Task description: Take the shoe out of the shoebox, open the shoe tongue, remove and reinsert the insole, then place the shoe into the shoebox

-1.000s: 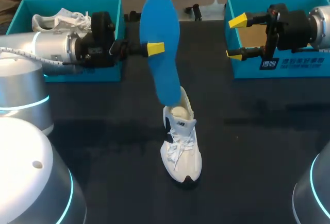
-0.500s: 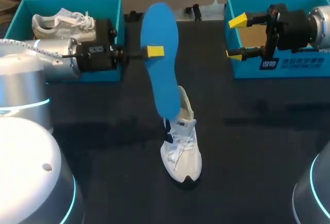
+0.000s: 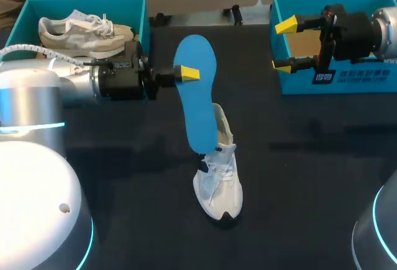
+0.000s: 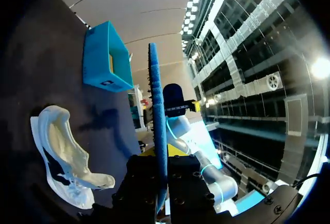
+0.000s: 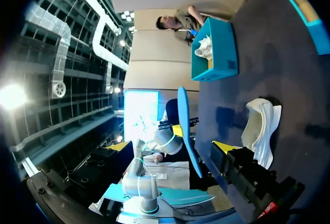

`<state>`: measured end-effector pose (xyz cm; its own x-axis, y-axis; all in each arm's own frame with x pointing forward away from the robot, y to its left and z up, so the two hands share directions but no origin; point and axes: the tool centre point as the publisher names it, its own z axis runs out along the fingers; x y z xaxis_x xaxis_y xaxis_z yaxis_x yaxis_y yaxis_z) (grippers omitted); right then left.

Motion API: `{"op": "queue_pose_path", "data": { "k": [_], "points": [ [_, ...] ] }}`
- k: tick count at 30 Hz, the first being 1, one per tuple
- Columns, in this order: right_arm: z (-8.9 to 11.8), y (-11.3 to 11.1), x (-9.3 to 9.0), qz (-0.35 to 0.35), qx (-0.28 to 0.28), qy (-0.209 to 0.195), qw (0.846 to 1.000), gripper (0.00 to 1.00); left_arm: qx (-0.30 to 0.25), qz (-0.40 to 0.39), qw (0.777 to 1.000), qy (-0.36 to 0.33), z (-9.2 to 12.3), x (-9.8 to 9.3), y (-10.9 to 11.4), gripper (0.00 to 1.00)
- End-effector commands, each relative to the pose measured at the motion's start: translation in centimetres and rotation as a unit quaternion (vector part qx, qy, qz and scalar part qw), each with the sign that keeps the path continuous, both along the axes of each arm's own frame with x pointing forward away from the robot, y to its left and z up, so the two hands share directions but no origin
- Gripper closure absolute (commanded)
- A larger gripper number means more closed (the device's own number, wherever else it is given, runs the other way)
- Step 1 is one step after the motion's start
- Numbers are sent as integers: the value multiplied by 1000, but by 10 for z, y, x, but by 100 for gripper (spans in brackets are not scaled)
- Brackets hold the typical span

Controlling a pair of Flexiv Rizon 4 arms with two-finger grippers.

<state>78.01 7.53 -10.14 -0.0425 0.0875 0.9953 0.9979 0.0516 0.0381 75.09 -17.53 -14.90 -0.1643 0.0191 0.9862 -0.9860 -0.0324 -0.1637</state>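
A white shoe (image 3: 218, 180) stands on the black table (image 3: 124, 158), toe toward the front edge. My left gripper (image 3: 186, 73) is shut on a blue insole (image 3: 197, 105), which it holds roughly level, broad face up. The insole's near end hovers above the shoe, clear of its opening. In the left wrist view the insole (image 4: 158, 126) shows between my fingers, with the shoe (image 4: 62, 157) lying beside it. My right gripper (image 3: 282, 45) hangs open and empty in front of the right teal shoebox (image 3: 338, 81). The right wrist view shows the insole (image 5: 186, 131) and shoe (image 5: 262, 126) ahead.
A second teal shoebox (image 3: 25, 15) at the back left holds another pale shoe (image 3: 84, 31). My left arm (image 3: 68, 81) lies across in front of that box.
My left gripper has come down with the insole, and its near end has sunk toward the shoe's opening. The right arm has stayed still.
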Motion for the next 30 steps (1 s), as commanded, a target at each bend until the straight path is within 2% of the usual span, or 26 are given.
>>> {"op": "queue_pose_path", "data": {
  "k": [1,5,9,11,16,24,30],
  "points": [
    [0,1,0,-1,-1,0,1000,0,-31,-33,977,210,1,7,1,100],
    [0,1,0,-1,-1,0,1000,0,-39,-36,981,188,3,9,0,100],
    [-3,7,-3,0,-29,-21,999,0,-46,-36,985,165,6,10,-1,100],
    [-1,9,-6,3,-35,-40,999,0,-47,-35,987,148,7,10,-1,100],
    [6,13,-11,-2,-63,-55,997,0,-55,-34,991,114,12,12,-2,100],
    [26,24,-20,-26,-142,-62,988,0,-58,-29,994,93,14,16,-5,100],
    [39,38,-24,-34,-210,-67,975,0,-48,-21,996,72,9,24,-7,100]
  ]
}}
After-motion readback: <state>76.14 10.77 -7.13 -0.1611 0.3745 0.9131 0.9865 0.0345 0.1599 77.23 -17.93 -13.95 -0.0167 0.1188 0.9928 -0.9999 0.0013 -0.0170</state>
